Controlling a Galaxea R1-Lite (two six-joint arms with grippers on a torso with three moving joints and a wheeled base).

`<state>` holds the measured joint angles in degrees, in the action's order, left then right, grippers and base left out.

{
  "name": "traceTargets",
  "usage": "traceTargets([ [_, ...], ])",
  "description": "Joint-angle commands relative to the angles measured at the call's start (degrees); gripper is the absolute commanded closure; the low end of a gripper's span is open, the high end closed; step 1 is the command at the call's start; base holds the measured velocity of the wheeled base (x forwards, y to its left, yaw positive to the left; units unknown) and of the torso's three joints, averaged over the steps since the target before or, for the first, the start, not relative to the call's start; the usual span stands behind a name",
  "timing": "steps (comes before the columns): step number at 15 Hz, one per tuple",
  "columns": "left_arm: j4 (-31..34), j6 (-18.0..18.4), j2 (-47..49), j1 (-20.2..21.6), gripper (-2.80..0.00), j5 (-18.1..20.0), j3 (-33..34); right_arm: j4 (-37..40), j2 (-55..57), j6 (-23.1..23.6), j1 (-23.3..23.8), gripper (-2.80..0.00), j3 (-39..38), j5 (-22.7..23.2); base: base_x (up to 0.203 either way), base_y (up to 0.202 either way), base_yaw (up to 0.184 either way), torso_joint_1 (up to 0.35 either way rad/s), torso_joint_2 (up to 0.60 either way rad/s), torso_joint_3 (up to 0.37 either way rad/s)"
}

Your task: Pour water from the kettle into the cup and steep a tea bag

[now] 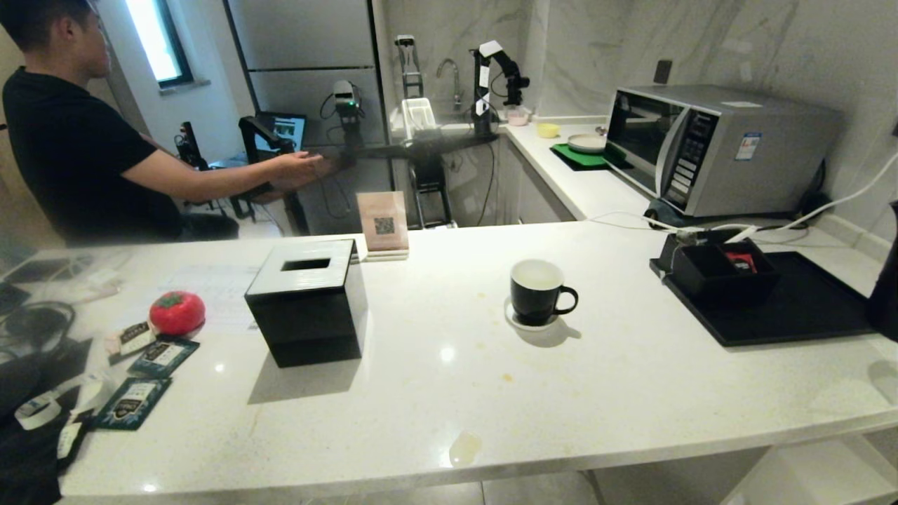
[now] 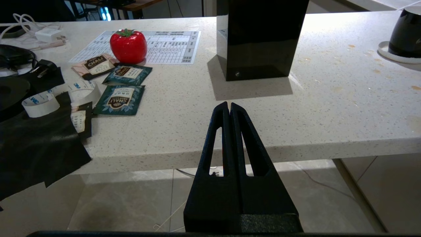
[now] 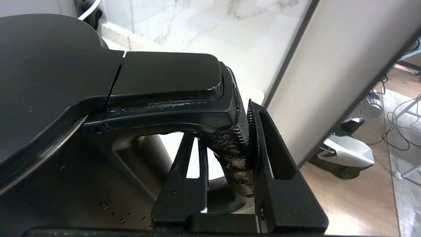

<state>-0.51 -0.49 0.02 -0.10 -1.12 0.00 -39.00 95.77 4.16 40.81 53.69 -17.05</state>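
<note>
Black tissue box [image 1: 306,301] centre-left – red tomato [image 1: 177,312], teal sachets [image 1: 163,356] nearby; microwave [image 1: 708,147] behind.

The left gripper [image 2: 229,107] hangs low, off the near edge of the counter at about six o'clock from where the robot faces, its two black fingers pressed flat together with nothing between them, pointing level toward twelve o'clock. The right gripper [image 3: 227,144] sits out at roughly three o'clock, its fingers closed around the kettle handle [image 3: 230,148], one finger [image 3: 276,164] outside the grip and the other inside the loop. Neither arm shows from the head.
</note>
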Motion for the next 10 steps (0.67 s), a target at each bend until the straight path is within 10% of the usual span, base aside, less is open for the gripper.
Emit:
traceTargets([
  [1, -0.02, -0.04, -0.02, 0.01, 0.00, -0.02, 0.00, -0.24, 5.33, -0.01, 0.06, 0.00, 3.67, -0.02, 0.000, 0.000, 0.000, 0.000, 0.00, 0.000],
  [10, -0.02, -0.04, -0.02, 0.01, 0.00, -0.02, 0.00, -0.03, 22.05, -2.91, -1.05, 0.00, 19.74, -0.03, 0.000, 0.000, 0.000, 0.000, 0.00, 0.000],
])
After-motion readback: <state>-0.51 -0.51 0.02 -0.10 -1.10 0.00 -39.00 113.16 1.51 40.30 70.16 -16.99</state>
